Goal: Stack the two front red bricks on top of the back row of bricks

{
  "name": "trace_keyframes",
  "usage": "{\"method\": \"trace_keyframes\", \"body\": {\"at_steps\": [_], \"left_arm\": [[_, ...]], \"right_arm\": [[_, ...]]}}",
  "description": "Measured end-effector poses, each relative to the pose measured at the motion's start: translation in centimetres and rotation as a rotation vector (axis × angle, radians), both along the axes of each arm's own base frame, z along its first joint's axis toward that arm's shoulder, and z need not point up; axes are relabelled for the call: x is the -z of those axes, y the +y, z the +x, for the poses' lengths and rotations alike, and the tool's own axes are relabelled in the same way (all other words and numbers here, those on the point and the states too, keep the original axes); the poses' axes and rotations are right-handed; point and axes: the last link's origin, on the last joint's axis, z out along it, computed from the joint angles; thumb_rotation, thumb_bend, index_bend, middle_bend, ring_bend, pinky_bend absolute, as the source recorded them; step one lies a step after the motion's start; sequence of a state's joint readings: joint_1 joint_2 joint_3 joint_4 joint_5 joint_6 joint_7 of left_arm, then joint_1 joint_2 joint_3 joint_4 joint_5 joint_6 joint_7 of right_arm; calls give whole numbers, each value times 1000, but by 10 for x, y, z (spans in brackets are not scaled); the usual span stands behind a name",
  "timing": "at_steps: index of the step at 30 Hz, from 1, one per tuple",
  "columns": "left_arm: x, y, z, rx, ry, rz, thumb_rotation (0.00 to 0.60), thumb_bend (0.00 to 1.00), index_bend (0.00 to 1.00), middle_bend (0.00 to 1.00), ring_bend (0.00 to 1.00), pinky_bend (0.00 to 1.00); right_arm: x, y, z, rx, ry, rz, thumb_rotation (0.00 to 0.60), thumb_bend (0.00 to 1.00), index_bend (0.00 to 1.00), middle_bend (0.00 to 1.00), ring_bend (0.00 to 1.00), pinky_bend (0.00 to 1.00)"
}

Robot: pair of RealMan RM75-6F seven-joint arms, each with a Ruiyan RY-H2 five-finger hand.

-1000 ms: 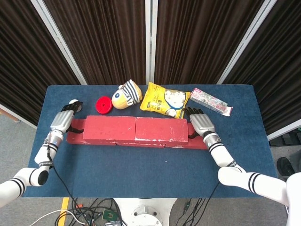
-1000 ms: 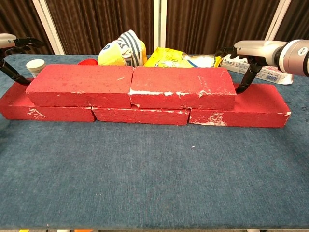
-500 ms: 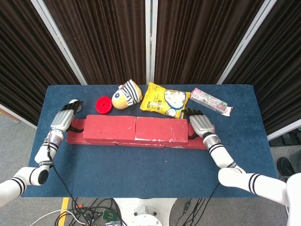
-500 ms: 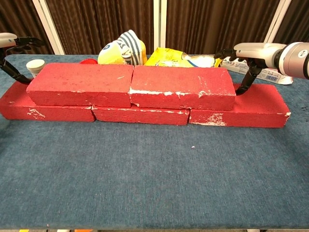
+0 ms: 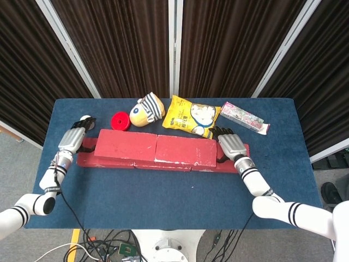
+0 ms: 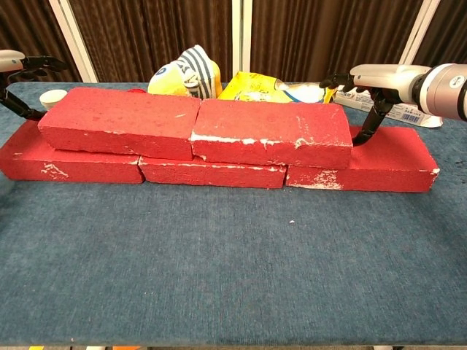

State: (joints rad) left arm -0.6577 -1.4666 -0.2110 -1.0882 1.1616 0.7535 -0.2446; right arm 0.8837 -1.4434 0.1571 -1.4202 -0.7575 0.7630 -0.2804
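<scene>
2 red bricks [image 5: 155,149] sit squeezed between my left hand [image 5: 71,140] and right hand [image 5: 232,146], fingers flat against their ends, atop the far row [image 6: 219,172]; next I settle and let go.

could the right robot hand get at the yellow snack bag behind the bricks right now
Probably yes. The right robot hand sits at the right end of the upper bricks, and the yellow snack bag lies just beyond, with nothing between them, though the robot hand seems occupied with the bricks.
</scene>
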Motion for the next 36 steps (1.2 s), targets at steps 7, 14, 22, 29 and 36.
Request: {"method": "trace_keyframes", "body": {"at_steps": [7, 14, 22, 29, 36], "left_arm": [[0, -3, 1, 4, -4, -2, 600, 91, 3, 0, 0, 0], [0, -5, 0, 4, -3, -3, 600, 91, 4, 0, 0, 0], [1, -9, 0, 2, -4, -8, 600, 91, 4, 0, 0, 0], [0, -11, -1, 2, -2, -10, 600, 90, 4, 0, 0, 0], [0, -11, -1, 0, 0, -12, 600, 90, 3, 0, 0, 0]], "right_arm": [[1, 0, 0, 2, 1, 1, 600, 96, 0, 0, 0, 0], [-1, 0, -1, 3, 1, -3, 600, 97, 0, 0, 0, 0], [0, 0, -1, 2, 4, 3, 600, 96, 0, 0, 0, 0], [0, 0, -1, 1, 4, 5, 600, 96, 0, 0, 0, 0], [2, 1, 0, 0, 4, 10, 600, 96, 0, 0, 0, 0]]}}
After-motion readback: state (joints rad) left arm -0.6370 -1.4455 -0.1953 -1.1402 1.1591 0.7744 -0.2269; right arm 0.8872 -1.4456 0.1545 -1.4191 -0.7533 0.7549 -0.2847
